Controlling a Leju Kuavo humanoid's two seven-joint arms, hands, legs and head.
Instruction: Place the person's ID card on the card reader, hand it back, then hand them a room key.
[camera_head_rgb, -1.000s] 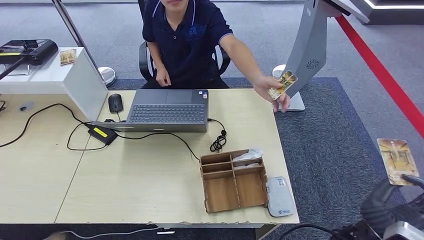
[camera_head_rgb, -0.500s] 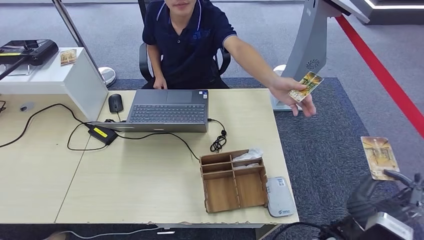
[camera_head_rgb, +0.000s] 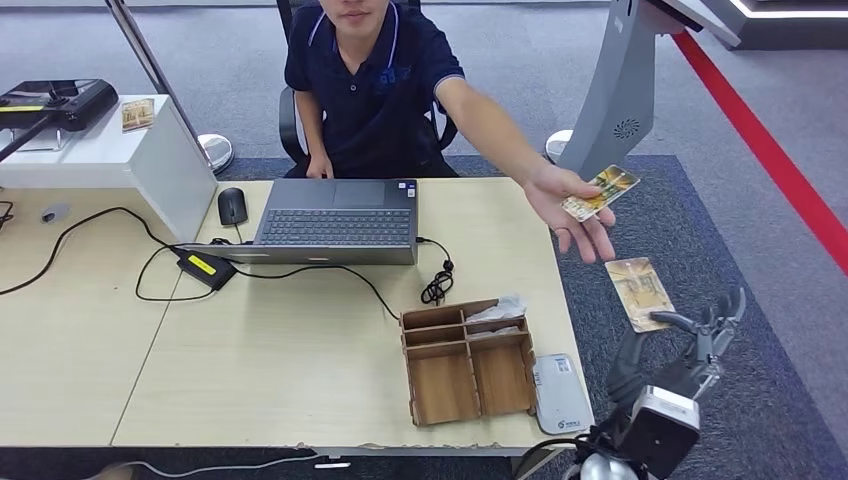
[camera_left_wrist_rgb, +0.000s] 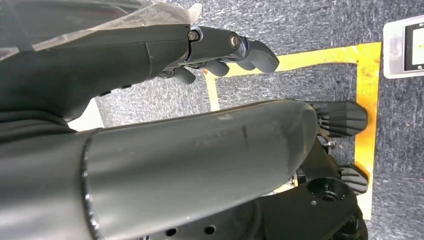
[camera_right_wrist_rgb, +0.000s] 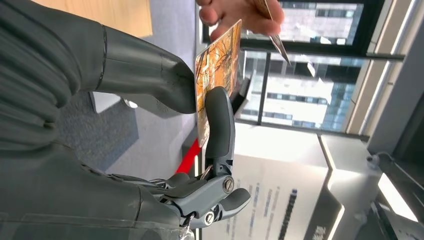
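**Room key held up just short of the person's outstretched hand**

Taking the wooden desk (camera_head_rgb: 300, 370) as the landmark and moving left to right: beyond its far left corner a white cabinet (camera_head_rgb: 120, 160) carries a black device (camera_head_rgb: 55, 100) and a small card (camera_head_rgb: 137, 113). On the desk's far edge sit a black mouse (camera_head_rgb: 231, 205) and an open laptop (camera_head_rgb: 335, 222), with a power adapter (camera_head_rgb: 205, 268) and its cables trailing in front of them. A seated person (camera_head_rgb: 375, 85) in a dark polo shirt faces the desk from its far side. Near the desk's front right corner stands a wooden organiser (camera_head_rgb: 465, 365), and touching its right wall lies the grey card reader (camera_head_rgb: 558, 392).

Past the desk's right edge, over the grey carpet, the person's hand (camera_head_rgb: 570, 205) reaches out palm up, holding the ID card (camera_head_rgb: 600, 192). Just nearer the robot and beside that hand, the room key (camera_head_rgb: 638, 292) is pinched between thumb and a finger of the right hand (camera_head_rgb: 690, 345), the other fingers spread; the two cards are close but apart.

The left hand (camera_left_wrist_rgb: 220, 50) hangs over the floor, fingers extended with nothing in them.
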